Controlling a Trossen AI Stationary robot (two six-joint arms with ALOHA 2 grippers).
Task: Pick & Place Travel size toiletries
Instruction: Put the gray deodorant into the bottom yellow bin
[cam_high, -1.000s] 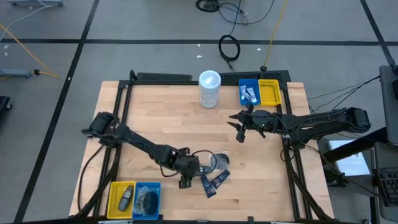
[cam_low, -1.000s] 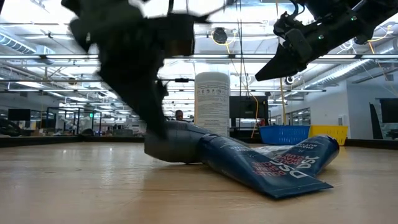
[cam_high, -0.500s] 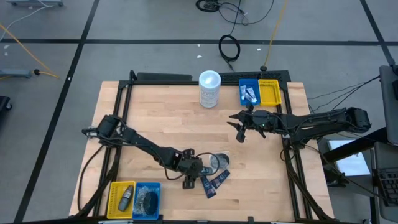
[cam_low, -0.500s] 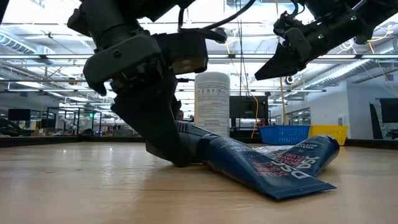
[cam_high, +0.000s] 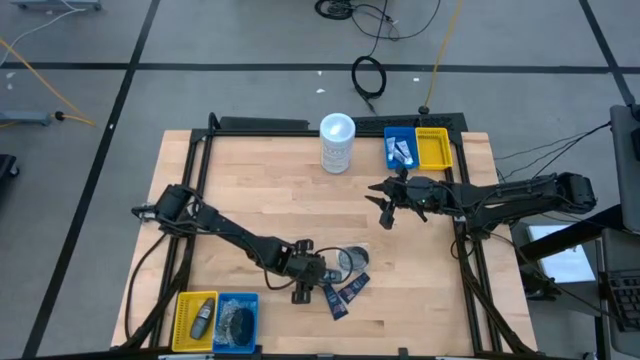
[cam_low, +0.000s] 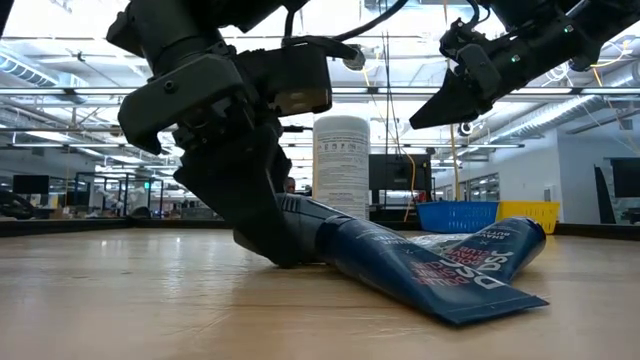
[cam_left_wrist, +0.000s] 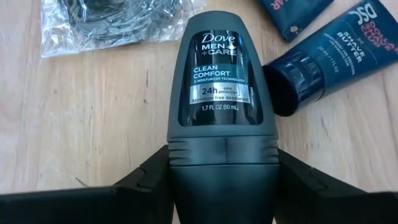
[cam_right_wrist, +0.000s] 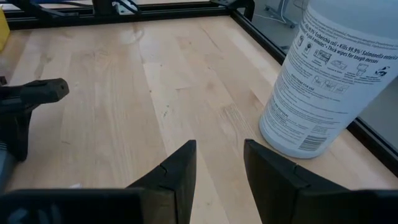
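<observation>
Looking at the left tool (cam_left_wrist: 224, 180) first, it's down on the wooden counter (cam_high: 270, 200) near the front edge, its two dark fingers (cam_left_wrist: 140, 186) sitting on either side of a dark grey mini roll-on bottle (cam_left_wrist: 224, 106) that lies flat on the wood; the fingers look right up against the bottle's cap end, but I can't tell for sure if they're actually clamped on it. The label is easy to read: "Dove MEN+CARE", "CLEAN COMFORT", "24h", "1.7 FL OZ (50 mL)". Just beside the bottle are flat navy tubes (cam_left_wrist: 329, 59) with "DSC" and "SHAVE BUTTER" printed on them, one of them with its dark cap touching the bottle's side, and a crinkly clear-wrapped dark bundle (cam_left_wrist: 106, 22) sits near the bottle's far end. From table height the same navy tube (cam_low: 430, 265) lies in front with "DSC" showing. The right tool (cam_high: 385, 212) hangs in the air over the right part of the counter, fingers (cam_right_wrist: 177, 171) apart with nothing between them, near the tall white translucent canister (cam_right_wrist: 333, 78), whose label reads "Kills 99.9%". Behind it at the back edge are a blue bin (cam_high: 401, 148) with small white tubes (cam_high: 404, 152) inside and a yellow bin (cam_high: 434, 148). At the front left corner another yellow bin (cam_high: 186, 320) holds a dark grey bottle (cam_high: 202, 318), and the blue bin (cam_high: 248, 302) next to it holds a dark wrapped bundle (cam_high: 236, 322).
</observation>
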